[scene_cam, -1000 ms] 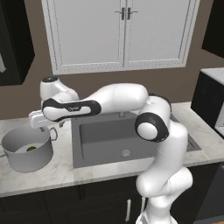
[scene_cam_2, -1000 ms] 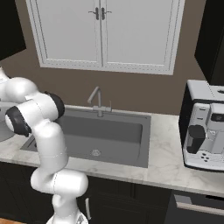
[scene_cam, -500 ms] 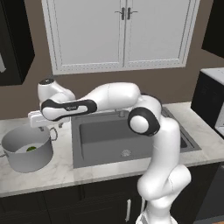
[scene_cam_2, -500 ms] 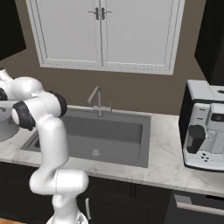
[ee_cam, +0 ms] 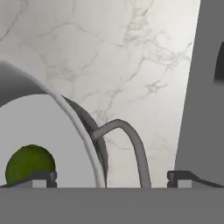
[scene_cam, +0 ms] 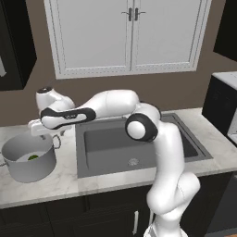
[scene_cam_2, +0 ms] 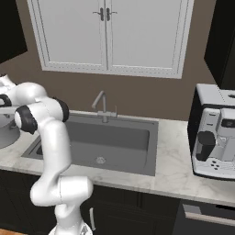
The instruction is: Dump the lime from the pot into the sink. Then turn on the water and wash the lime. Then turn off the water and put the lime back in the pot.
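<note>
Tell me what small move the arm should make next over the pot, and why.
Probably lower the open gripper onto the loop handle of the pot and close. In the hand view the handle arches up between the two fingertips, not yet gripped, and the lime still lies inside the pot, which stands upright on the counter left of the sink. Dumping needs a hold first.
</note>
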